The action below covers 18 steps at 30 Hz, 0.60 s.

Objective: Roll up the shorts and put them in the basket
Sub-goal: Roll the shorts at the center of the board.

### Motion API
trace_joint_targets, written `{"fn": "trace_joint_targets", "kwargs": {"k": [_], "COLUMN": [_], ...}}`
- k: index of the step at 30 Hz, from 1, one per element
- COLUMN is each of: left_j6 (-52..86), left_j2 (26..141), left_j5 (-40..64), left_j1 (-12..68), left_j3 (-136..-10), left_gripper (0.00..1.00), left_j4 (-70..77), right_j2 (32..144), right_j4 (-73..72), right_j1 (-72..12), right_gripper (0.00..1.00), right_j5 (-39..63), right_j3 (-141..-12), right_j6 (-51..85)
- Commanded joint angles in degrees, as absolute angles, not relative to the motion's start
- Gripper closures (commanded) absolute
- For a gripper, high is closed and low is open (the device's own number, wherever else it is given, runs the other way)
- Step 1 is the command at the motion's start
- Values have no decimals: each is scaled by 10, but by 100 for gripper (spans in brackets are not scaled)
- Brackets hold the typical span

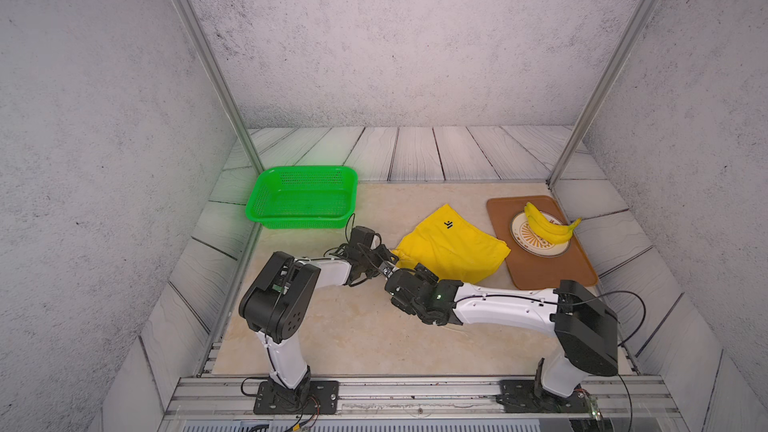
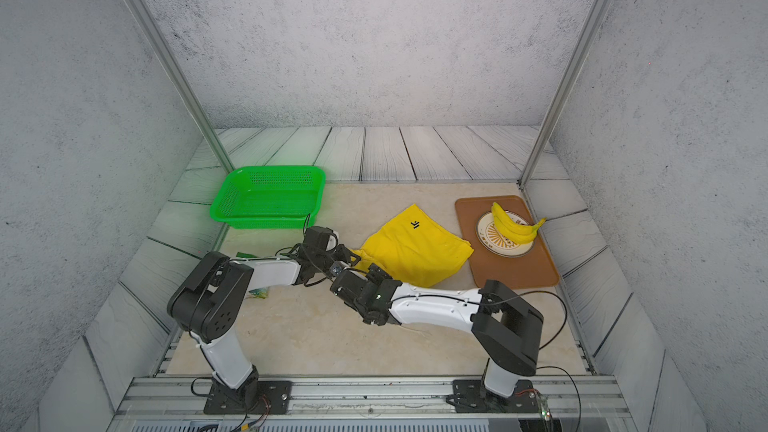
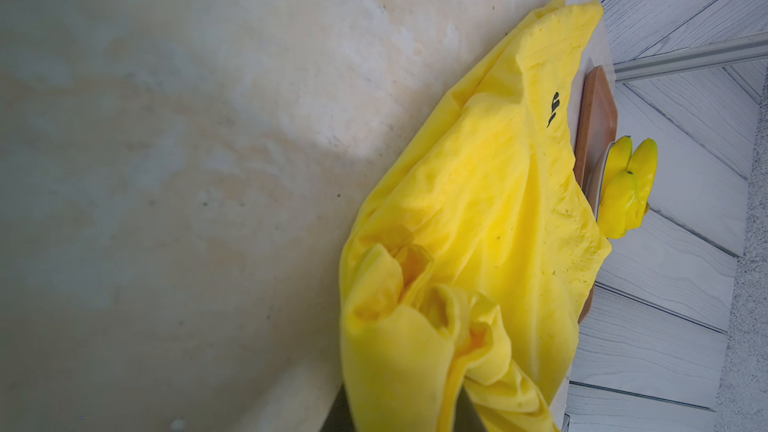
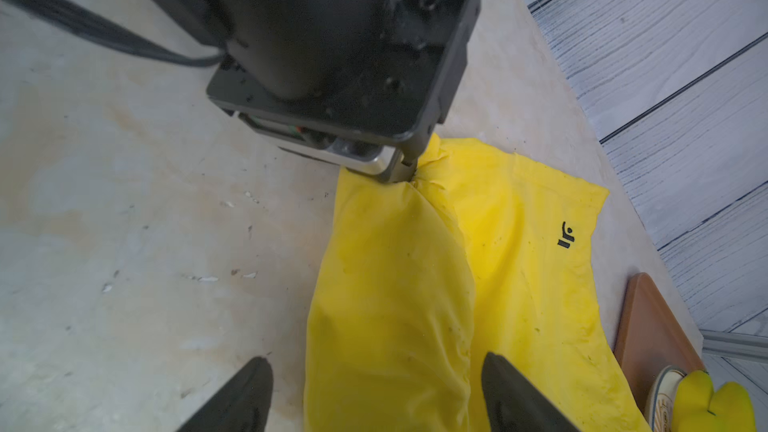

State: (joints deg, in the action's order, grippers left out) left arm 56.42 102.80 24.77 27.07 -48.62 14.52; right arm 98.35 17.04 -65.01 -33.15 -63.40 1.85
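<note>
Progress looks slight: no roll shows anywhere on the shorts (image 1: pixel 451 249), which lie spread and loosely folded on the table (image 1: pixel 332 326), with one raised fold running from gripper to gripper. The left gripper (image 4: pixel 407 172) is pinched tight on a bunched corner of the cloth, the fabric creased right at its tips. The right gripper (image 4: pixel 376 371) stands wide apart, its fingers (image 4: pixel 245 392) straddling that fold without clamping it, one tip over bare table just beside the cloth, the other over the yellow. Beyond the fingers, the far corner reaches the brown tray (image 1: pixel 544 272). By my reading the rolling itself is all yet to do: take an edge, turn it over, wind it up.
</note>
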Motion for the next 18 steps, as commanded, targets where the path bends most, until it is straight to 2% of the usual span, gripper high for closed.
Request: {"fn": "trace_joint_targets", "kwargs": {"k": [1,6,14,18], "left_j6": [560,560,555,559], "left_j2": [1044,1048,1044,1046], "left_j5": [247,256,258,256], "left_j1": [271,271,270,270], "left_j3": [-474,-475,-474,-474], "left_gripper": [100,100,100,100], "left_j4": [47,45,38,40], "right_j2": [1027,1051,967,966], "right_j4": [179,195,207,193], "right_j1": [-643,-642,-642,-642], "right_gripper": [16,16,17,16], "right_j5": [-339,-343,-340,-357], "right_j3": [-634,-616,-592,-604], "right_j6": [18,49,51,19]}}
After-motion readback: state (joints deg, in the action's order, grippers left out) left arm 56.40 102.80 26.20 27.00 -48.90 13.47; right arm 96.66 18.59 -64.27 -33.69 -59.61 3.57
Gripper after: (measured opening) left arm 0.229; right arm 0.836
